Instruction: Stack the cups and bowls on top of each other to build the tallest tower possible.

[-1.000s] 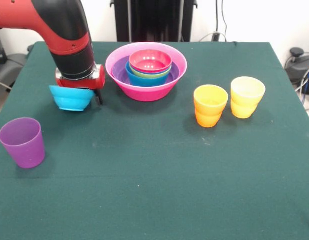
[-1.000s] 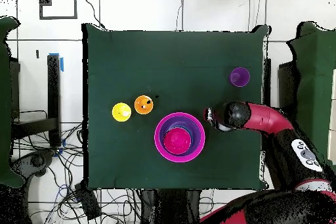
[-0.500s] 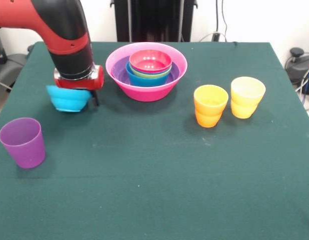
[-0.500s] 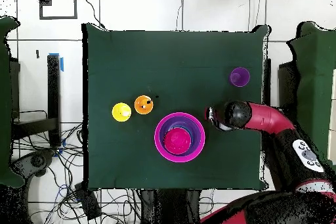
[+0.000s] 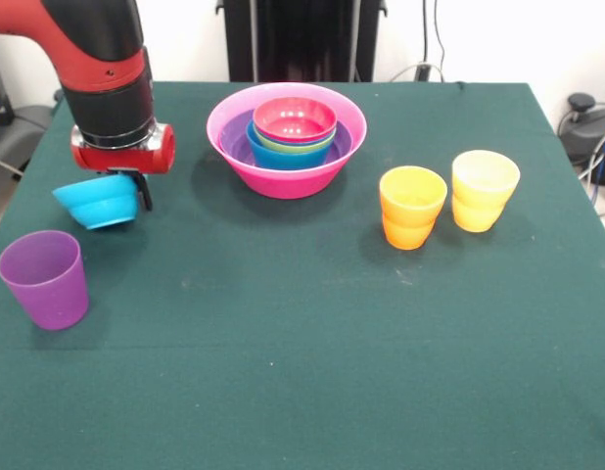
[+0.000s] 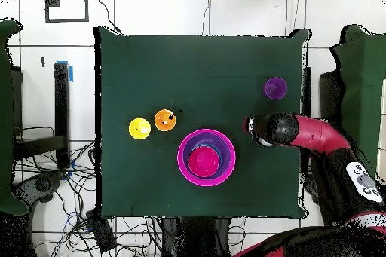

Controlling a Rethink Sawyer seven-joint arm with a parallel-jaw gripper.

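Observation:
My gripper (image 5: 126,194) hangs over the table's left side, shut on the rim of the cyan bowl (image 5: 93,207), which is tilted and lifted a little off the cloth. To its right stands the tower: a hot-pink bowl (image 5: 283,181) with the purple, blue and green bowls nested inside and the red-pink bowl (image 5: 295,119) on top. The purple cup (image 5: 45,279) stands upright in front of the held bowl. The orange cup (image 5: 412,207) and yellow cup (image 5: 485,190) stand side by side at the right. In the overhead view the gripper (image 6: 255,130) hides the cyan bowl.
From above, the purple cup (image 6: 275,87) is close to the arm (image 6: 309,135), the pink nest (image 6: 206,157) is left of it, and the orange cup (image 6: 165,120) and yellow cup (image 6: 139,128) are further left. The green cloth (image 5: 312,352) ends at the table edges.
The gripper has carried the cyan bowl away from the pink nest toward the purple cup, and the bowl now hangs more tilted. Nothing else moved.

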